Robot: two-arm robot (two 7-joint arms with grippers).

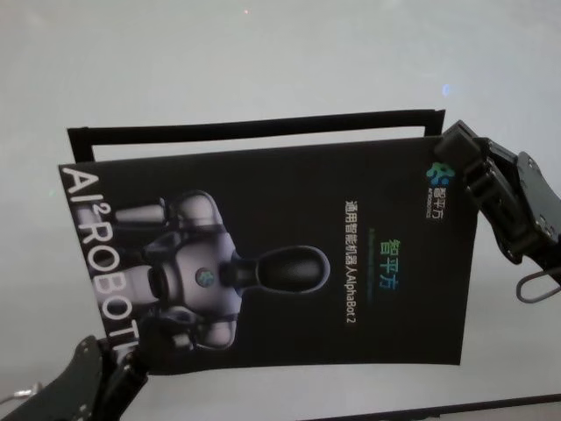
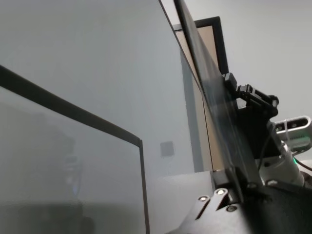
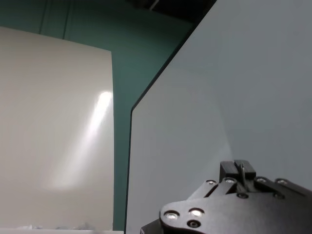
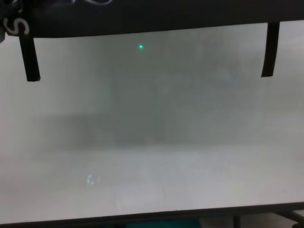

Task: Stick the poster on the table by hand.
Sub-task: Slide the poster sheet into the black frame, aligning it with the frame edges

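Large black glossy robot poster (image 1: pixel 289 254) held above the plain white-grey table (image 1: pixel 263 61): pinched lower left by left gripper (image 1: pixel 118 351), upper right by right gripper (image 1: pixel 456 153); two narrow black tape strips (image 4: pixel 31 58) on the table.

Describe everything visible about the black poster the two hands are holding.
The large glossy black poster shows a silver-white robot figure, white letters "AI² ROBOT" along one short edge, a small logo, and Chinese text ending "AlphaBot 2". It is held above the plain white-grey table, not lying on it. The black left hand meets its near left corner; the black right hand meets its far right corner. In the chest view two narrow black tape strips on the table show beyond its edge.
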